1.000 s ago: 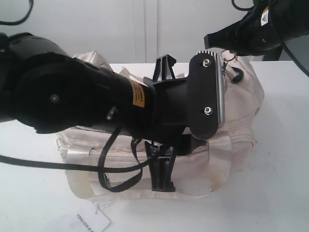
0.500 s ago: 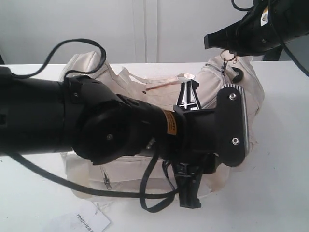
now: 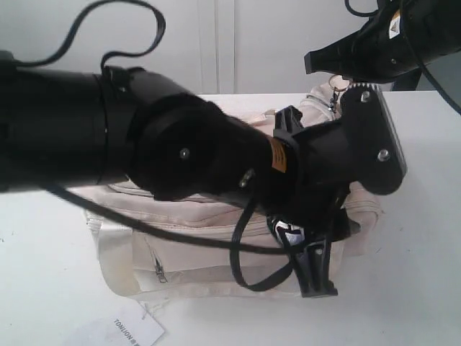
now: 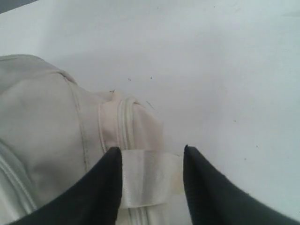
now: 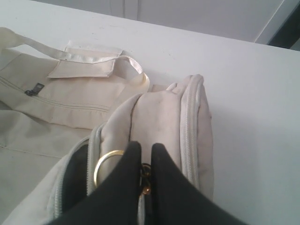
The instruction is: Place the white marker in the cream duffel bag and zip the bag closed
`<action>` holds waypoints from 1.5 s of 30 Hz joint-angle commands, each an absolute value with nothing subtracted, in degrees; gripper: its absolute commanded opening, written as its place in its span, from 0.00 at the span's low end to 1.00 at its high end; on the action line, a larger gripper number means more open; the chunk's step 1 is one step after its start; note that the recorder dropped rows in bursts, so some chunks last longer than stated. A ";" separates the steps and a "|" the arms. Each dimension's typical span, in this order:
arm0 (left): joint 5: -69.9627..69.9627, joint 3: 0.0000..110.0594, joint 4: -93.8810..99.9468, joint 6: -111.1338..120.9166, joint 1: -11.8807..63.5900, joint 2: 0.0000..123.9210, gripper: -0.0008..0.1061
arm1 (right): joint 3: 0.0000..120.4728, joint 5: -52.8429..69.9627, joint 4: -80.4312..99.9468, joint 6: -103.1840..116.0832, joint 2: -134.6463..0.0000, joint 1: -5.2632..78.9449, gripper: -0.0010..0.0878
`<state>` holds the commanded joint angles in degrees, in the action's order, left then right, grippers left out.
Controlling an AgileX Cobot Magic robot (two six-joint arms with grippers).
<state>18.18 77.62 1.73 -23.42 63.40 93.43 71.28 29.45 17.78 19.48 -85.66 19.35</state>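
Right jaws, nearly closed, pinch the gold pull point(image 5: 110, 152) at the cream duffel bag's point(image 3: 202, 245) right end, zip track running frame-left; left jaws gape astride a strap point(image 4: 150, 178); we see no white marker.

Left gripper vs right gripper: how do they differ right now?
The left gripper has its fingers spread apart, while the right gripper has its fingers nearly together. The left gripper straddles a shiny handle strap on the side of the cream duffel bag. The right gripper pinches the gold zipper pull on the bag's top zipper. Shared: both have black fingers and both are at the bag.
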 joint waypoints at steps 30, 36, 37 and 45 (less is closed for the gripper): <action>21.68 80.15 43.22 10.54 71.08 102.49 0.45 | 71.28 29.49 17.78 19.25 -85.66 19.35 0.01; 22.04 80.15 44.43 10.54 70.67 105.12 0.45 | 71.28 29.49 17.78 19.25 -85.66 19.35 0.01; 22.04 80.15 44.59 10.69 70.39 105.26 0.45 | 71.28 29.49 17.78 19.25 -85.66 19.35 0.01; 25.04 81.47 48.23 11.48 70.39 105.24 0.45 | 71.28 29.52 17.89 19.25 -85.66 19.35 0.01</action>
<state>25.04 81.47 48.23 11.48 70.39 105.24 71.28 29.52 17.89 19.25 -85.66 19.35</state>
